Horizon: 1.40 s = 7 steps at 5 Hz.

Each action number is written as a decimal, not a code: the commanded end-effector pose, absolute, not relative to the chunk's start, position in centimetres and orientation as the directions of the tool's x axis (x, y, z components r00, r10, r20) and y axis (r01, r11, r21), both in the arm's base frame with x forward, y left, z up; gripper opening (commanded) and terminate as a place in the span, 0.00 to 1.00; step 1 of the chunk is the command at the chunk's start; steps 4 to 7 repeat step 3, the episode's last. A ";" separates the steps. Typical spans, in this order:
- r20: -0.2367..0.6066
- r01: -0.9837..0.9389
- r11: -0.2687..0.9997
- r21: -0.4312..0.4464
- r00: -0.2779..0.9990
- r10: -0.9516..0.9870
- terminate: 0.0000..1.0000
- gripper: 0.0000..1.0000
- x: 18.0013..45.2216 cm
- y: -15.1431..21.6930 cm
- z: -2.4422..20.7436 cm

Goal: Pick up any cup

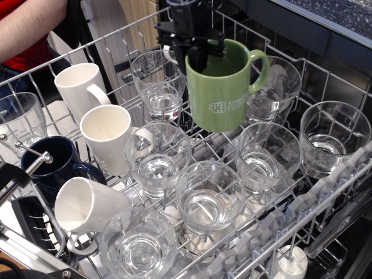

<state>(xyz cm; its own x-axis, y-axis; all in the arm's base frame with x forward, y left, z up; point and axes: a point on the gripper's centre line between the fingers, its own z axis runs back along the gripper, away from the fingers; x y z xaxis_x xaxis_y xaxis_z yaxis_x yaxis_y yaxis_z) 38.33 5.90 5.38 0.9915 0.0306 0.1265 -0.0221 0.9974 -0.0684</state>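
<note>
Now the cup is hanging upright in the air above the rack, clear of the wires, with its handle pointing away from the pincer and its white logo facing the camera. The pincer is reaching down from the top edge and is clamping the cup's rim on the side opposite the handle, one dark finger dipping inside the cup. The cup's inside is mostly hidden, so whether anything is in it cannot be told.

Just below the pincer a glass is standing upright, and beyond the cup's handle another glass is partly hiding behind the cup. Lower, under the cup, three more glasses are sitting in a row, one below the pincer, one below the handle, one far out toward the rack's edge. Nearer the camera two glasses are standing. All are looking clear; any contents cannot be told.

Off to the pincer's far side, white mugs are standing open-mouthed: one higher, one lower, and a third is tipping on its side. A dark blue mug is sitting beside them.
</note>
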 end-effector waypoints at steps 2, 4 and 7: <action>0.252 -0.007 1.000 0.008 0.968 0.005 0.00 0.00 38.7 6.0 14.8; 0.255 0.009 1.000 0.011 0.967 -0.012 1.00 0.00 38.5 6.2 15.8; 0.255 0.009 1.000 0.011 0.967 -0.012 1.00 0.00 38.5 6.2 15.8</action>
